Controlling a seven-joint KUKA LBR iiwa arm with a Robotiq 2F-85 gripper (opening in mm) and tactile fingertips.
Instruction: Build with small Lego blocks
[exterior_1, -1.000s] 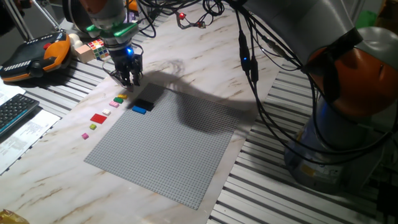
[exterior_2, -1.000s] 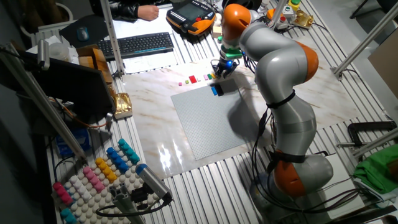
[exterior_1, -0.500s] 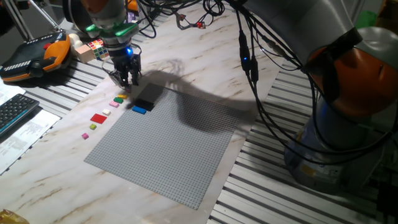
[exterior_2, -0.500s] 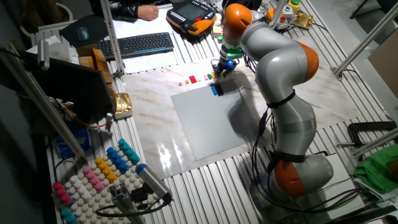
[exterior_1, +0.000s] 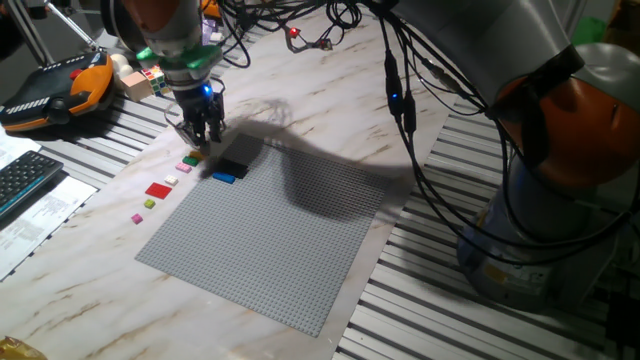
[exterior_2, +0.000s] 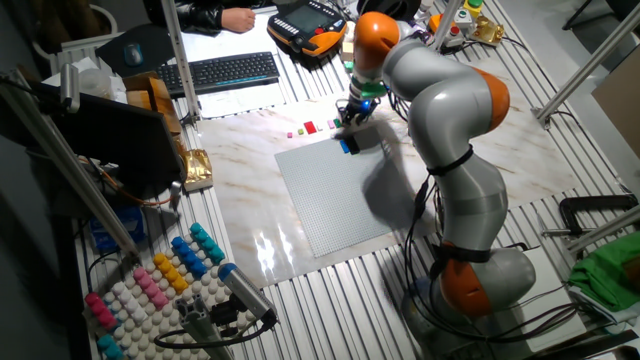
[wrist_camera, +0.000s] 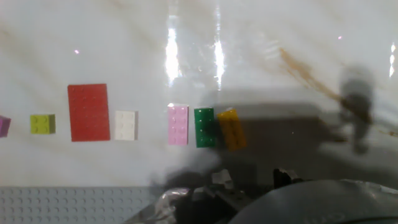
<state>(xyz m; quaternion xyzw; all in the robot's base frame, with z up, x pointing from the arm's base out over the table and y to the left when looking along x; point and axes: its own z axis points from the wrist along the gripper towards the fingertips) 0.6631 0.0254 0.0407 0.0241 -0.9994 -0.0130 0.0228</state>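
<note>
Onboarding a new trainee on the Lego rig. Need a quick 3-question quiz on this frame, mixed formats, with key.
1. True or false: in the hand view, the yellow block sits square in line with its neighbours.
2. In the hand view, which block lies directly left of the green block? A) white B) pink C) red
3. Fill in: the blue block and black block sit on the grey ____, near its corner by the claw.

Key
1. False: it is skewed and touches the green block.
2. B: the pink block.
3. baseplate.
</note>
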